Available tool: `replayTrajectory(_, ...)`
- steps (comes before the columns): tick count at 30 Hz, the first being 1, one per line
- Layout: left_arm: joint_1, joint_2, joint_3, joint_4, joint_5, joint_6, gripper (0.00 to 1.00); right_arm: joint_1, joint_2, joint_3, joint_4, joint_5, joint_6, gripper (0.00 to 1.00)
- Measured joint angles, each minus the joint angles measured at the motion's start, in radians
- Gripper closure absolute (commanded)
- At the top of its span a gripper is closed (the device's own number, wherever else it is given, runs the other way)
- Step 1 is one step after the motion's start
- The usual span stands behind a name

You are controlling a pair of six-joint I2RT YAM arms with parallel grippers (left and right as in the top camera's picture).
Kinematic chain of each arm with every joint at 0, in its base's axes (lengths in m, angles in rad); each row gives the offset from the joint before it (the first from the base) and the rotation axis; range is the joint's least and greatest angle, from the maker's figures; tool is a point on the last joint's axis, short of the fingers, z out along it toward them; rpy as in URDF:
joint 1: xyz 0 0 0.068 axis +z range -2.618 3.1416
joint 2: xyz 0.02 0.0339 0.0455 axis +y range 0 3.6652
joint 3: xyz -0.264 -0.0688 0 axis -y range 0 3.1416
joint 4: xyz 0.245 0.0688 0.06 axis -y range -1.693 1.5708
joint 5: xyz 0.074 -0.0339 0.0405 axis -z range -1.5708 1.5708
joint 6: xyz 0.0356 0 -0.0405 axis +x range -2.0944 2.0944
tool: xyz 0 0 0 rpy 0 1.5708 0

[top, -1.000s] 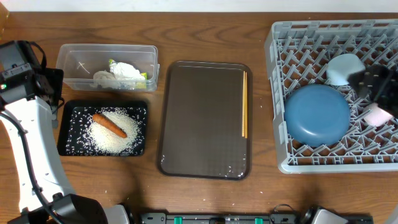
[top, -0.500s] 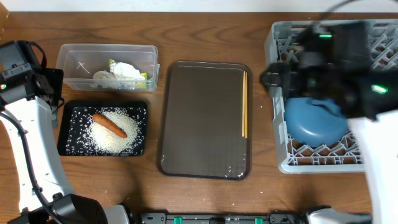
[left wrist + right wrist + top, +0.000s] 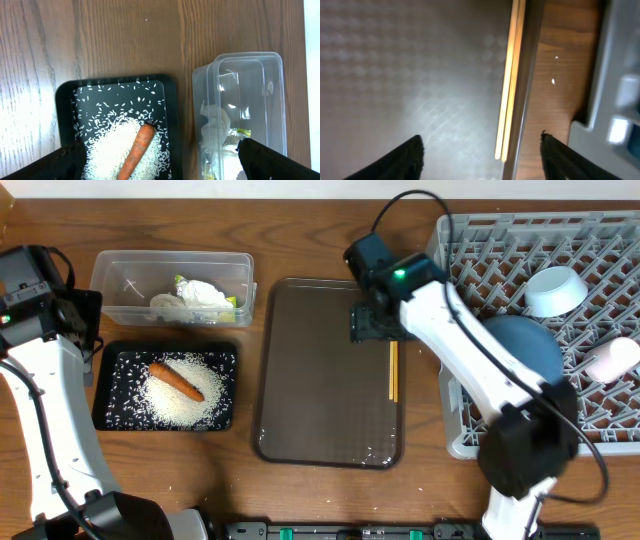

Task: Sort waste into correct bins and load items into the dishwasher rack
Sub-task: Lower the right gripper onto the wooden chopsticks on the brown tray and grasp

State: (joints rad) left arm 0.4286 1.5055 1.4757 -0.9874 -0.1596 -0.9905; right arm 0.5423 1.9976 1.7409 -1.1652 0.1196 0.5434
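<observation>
Right wrist view: I am seeing the right gripper spread wide astride the 2 thin wooden chopsticks, lying hard against the raised rim of the brown plastic serving tray. I am worrying that rim blocks 1 finger, letting 1 stick roll free.

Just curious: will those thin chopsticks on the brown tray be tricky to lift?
Likely stiff and light: the chopsticks are thin, straight wood. Lying flat against the tray rim, they leave the right pincer little room. Two loose sticks may roll or slip apart.
</observation>
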Motion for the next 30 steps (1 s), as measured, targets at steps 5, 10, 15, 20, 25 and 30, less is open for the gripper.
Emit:
replayTrajectory(5, 0.0, 0.0, 0.0, 0.0, 0.0, 0.0, 0.01, -0.002, 0.089, -0.002, 0.016, -0.011, 0.02, 0.41)
replayTrajectory(10, 0.0, 0.0, 0.0, 0.0, 0.0, 0.0, 0.01, -0.003, 0.157, -0.002, 0.053, -0.018, 0.024, 0.42)
replayTrajectory(15, 0.0, 0.0, 0.0, 0.0, 0.0, 0.0, 0.01, -0.016, 0.195, -0.002, 0.08, -0.021, 0.025, 0.44)
replayTrajectory(20, 0.0, 0.0, 0.0, 0.0, 0.0, 0.0, 0.01, -0.064, 0.197, -0.002, 0.084, -0.034, 0.023, 0.46)
replayTrajectory(25, 0.0, 0.0, 0.0, 0.0, 0.0, 0.0, 0.01, -0.108, 0.197, -0.002, 0.105, -0.072, 0.003, 0.46)
replayTrajectory(30, 0.0, 0.0, 0.0, 0.0, 0.0, 0.0, 0.01, -0.102, 0.197, -0.002, 0.122, -0.096, -0.006, 0.45)
